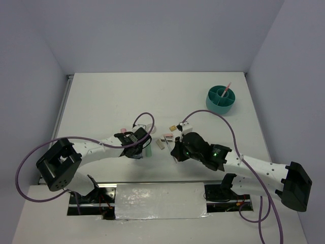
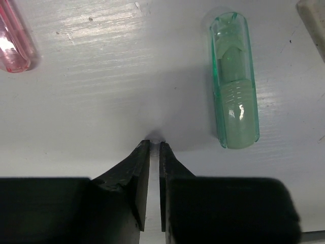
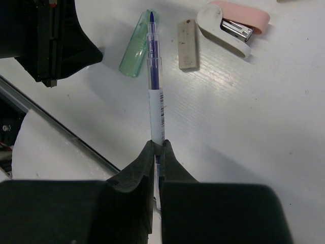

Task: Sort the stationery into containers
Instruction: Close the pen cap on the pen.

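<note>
Barcode stripes mark the white label on the clear-barrelled blue-tipped pen (image 3: pixel 155 76), its print too small for us to read; the right gripper (image 3: pixel 158 146) is clamped around its middle, its lower end showing beyond the fingers. We see the left gripper (image 2: pixel 155 146) pinched almost together near the translucent mint-green stub (image 2: pixel 233 81). Only the overhead view shows the round teal plastic organiser (image 1: pixel 219 107), well apart from both grippers, a thin pink pen (image 1: pixel 226 89) standing inside.

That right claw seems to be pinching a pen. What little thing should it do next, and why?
Probably lift and swing toward the teal organiser. The right gripper is shut on the blue pen, while the organiser, a pink pen already inside, stands far off toward the back right.
</note>
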Tool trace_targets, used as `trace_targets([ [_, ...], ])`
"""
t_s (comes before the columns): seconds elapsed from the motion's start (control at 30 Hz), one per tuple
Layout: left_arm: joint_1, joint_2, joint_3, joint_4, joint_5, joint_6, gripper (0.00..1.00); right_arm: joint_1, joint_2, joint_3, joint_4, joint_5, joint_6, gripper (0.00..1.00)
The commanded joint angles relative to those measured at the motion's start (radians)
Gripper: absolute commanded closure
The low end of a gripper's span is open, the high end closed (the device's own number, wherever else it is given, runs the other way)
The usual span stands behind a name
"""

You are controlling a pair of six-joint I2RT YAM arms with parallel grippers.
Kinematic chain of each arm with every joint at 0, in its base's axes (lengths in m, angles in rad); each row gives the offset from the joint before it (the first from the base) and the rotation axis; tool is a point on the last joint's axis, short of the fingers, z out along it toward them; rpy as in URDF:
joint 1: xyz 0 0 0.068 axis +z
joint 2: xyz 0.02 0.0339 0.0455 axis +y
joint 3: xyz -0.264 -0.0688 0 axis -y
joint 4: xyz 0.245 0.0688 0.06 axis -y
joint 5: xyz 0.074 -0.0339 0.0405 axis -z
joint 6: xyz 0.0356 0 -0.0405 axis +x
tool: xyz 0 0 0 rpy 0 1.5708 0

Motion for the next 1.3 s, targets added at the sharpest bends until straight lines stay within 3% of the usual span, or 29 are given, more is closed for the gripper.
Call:
trace_targets([
  [0.0,-0.008,0.047,-0.034,-0.043,0.006,-0.026,0.79,-0.001,-0.028,0.017,0.01,0.004,-0.012,1.0],
  [0.13,-0.008,0.058,-0.043,-0.029,0.012,-0.028,1.0,-0.002,-0.042,0.004,0.021,-0.004,-0.011,1.0],
  [0.2,-0.008,0.049,-0.045,-0.02,0.026,-0.035,1.0,-0.007,-0.071,-0.018,0.079,-0.022,-0.006,1.0],
  [0.3,-0.008,-0.032,-0.028,-0.008,0.044,-0.055,1.0,-0.054,-0.135,-0.103,0.245,-0.183,0.006,1.0],
  [0.37,-0.008,-0.145,-0.004,-0.005,0.041,-0.07,1.0,-0.076,-0.157,-0.154,0.32,-0.272,0.029,1.0],
  [0.47,-0.008,-0.306,0.035,0.035,0.011,-0.092,1.0,-0.074,-0.168,-0.165,0.372,-0.283,0.032,1.0],
  [0.63,-0.003,-0.512,0.055,0.21,-0.029,-0.107,1.0,-0.062,-0.197,-0.199,0.508,-0.303,0.064,1.0],
  [0.8,-0.002,-0.661,-0.029,0.452,-0.031,-0.141,1.0,-0.019,-0.241,-0.257,0.717,-0.301,0.074,1.0],
  [1.27,0.0,-0.835,-0.132,0.748,0.083,-0.129,1.0,0.139,-0.183,-0.165,0.74,-0.182,-0.024,1.0],
])
